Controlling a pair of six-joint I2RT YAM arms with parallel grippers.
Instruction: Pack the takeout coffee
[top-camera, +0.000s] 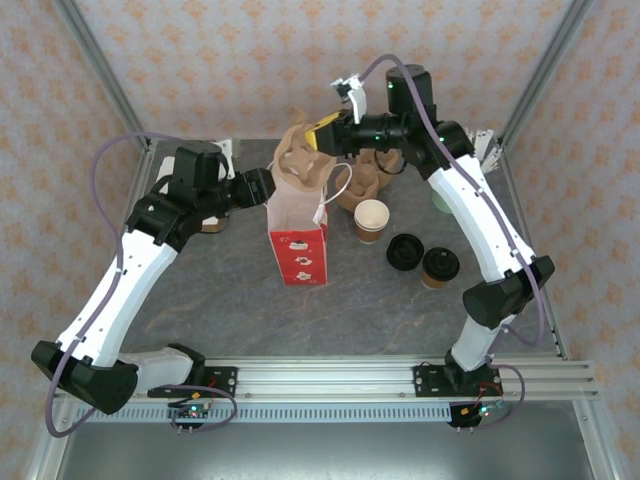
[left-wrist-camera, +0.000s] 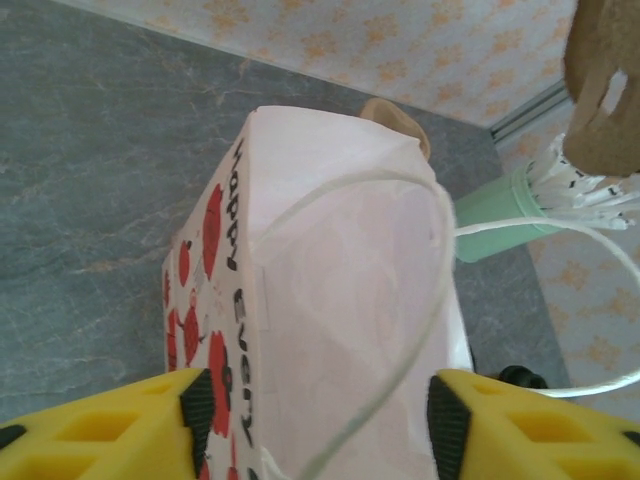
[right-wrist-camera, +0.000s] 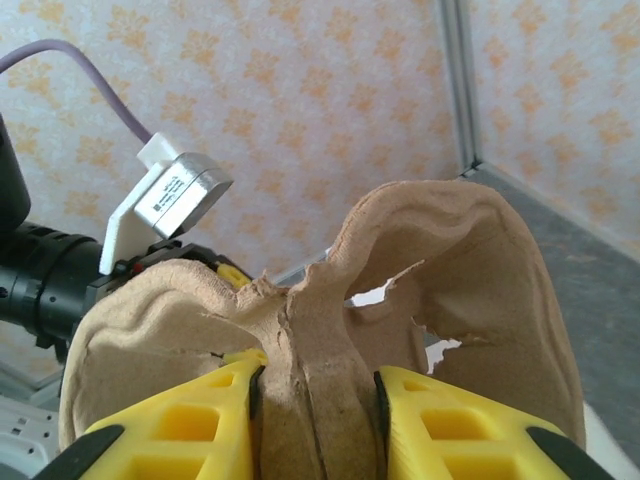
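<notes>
Top external view: the takeout coffee, a small paper cup with a white rim and a brown cardboard sleeve (top-camera: 371, 222), is seen standing upright on the grey desk (top-camera: 230, 300). It is just to the right of the tall red-and-white paper bag (top-camera: 298, 240) and apart from it. No lid is seen on it, and whether it is filled cannot be told. From the left wrist, the left pincer (left-wrist-camera: 320, 412) is seen still open around the bag, with a black pad (left-wrist-camera: 197, 405) on each side below the open mouth. Directly above the bag's mouth a brown moulded-pulp cup tray (right-wrist-camera: 450, 260) is held by the right pincer (right-wrist-camera: 318, 392), whose yellow fingers (right-wrist-camera: 200, 430) are pinched on the tray's central ridge. Farther right of the bag than the cup, a loose black lid (top-camera: 405, 252) is lying.

The cup is judged light, thin-walled and easily crushed near the rim, and liable to spill if tipped. The sleeve is judged stiffer and less slippery. Hold is therefore best taken around the sleeve, from the side away from the bag, with gentle pressure and the cup kept upright.
</notes>
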